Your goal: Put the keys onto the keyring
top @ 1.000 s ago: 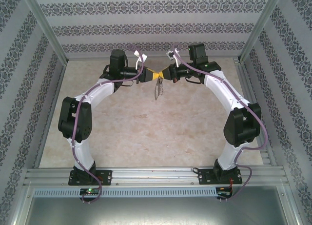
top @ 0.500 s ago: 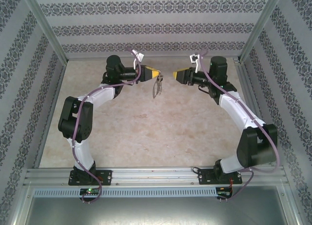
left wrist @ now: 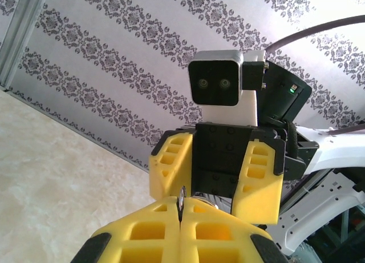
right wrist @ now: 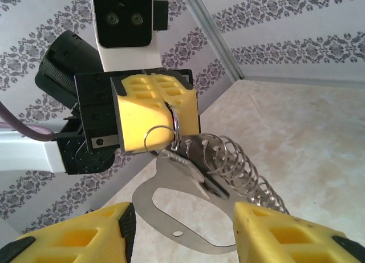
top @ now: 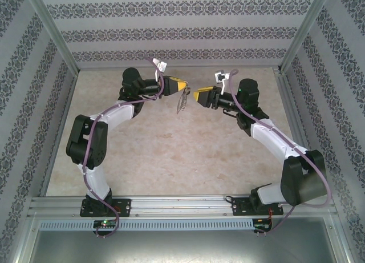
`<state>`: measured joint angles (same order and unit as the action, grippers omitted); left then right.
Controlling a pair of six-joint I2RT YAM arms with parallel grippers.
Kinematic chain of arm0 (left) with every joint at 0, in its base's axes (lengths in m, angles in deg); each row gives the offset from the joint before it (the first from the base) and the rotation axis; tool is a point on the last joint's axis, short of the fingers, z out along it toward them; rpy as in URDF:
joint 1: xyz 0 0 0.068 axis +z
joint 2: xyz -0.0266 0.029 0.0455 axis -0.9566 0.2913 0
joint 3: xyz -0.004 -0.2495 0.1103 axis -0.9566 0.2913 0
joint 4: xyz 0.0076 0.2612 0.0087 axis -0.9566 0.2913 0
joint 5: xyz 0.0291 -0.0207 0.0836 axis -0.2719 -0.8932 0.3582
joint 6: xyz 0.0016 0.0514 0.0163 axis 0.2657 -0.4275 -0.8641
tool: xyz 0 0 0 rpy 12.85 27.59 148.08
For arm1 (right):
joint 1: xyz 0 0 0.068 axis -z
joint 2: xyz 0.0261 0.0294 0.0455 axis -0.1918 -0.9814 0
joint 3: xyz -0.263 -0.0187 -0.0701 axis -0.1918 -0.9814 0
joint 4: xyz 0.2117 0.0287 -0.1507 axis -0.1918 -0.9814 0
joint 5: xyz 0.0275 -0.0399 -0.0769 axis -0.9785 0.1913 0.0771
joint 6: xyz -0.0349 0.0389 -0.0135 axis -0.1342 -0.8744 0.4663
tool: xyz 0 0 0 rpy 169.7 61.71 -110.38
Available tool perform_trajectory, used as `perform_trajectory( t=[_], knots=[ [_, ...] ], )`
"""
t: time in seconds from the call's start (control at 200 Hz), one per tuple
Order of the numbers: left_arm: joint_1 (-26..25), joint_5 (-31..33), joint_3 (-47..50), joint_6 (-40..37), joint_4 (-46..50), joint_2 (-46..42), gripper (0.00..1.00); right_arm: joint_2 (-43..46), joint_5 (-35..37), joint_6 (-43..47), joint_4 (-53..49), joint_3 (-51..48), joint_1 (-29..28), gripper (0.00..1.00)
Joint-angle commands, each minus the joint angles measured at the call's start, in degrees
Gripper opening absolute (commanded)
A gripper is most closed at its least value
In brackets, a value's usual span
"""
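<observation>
My left gripper [top: 183, 88] is shut on a small wire ring [right wrist: 175, 125] at the top of the keyring [top: 182, 103], which hangs below it above the table. From the right wrist, the keyring is a flat silver oval loop [right wrist: 149, 205] with a coil of wire rings [right wrist: 245, 166]. A small metal key [right wrist: 188, 167] dangles against it under the pinched ring. In the left wrist view the ring's edge [left wrist: 181, 195] pokes up between my shut left gripper [left wrist: 181, 210]. My right gripper [top: 197, 96] stands open just right of the keyring, its fingers [right wrist: 274, 231] apart and holding nothing.
Both arms reach over the beige marble-look table [top: 171, 154] toward its far middle. Patterned walls [top: 182, 40] and metal frame posts [top: 54, 40] close in the back and sides. An aluminium rail [top: 182, 205] runs along the near edge.
The right gripper opened and let go at the left gripper, drew back to the right, then came partway back lower. The left gripper kept its hold on the hanging keyring.
</observation>
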<state>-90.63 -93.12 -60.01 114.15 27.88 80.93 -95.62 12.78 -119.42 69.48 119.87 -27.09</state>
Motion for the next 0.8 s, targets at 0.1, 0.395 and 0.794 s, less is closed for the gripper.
perform_trajectory(
  t=[0.1, 0.395, 0.794],
  knots=[
    [-1.4, -0.1, -0.7, -2.8, 1.9, -3.2, 0.0, -3.7, -1.0, -1.2, 5.0, 3.5, -0.9, 0.49],
    [-1.4, 0.4, -1.2, -4.1, 3.8, -3.3, 0.0, -4.1, -3.8, -1.8, 6.9, 2.3, -1.8, 0.42],
    [-1.5, 1.6, -2.2, -5.9, 6.3, -3.2, 0.0, -3.8, -5.2, -1.2, 6.1, 1.6, -2.2, 0.11]
  ],
)
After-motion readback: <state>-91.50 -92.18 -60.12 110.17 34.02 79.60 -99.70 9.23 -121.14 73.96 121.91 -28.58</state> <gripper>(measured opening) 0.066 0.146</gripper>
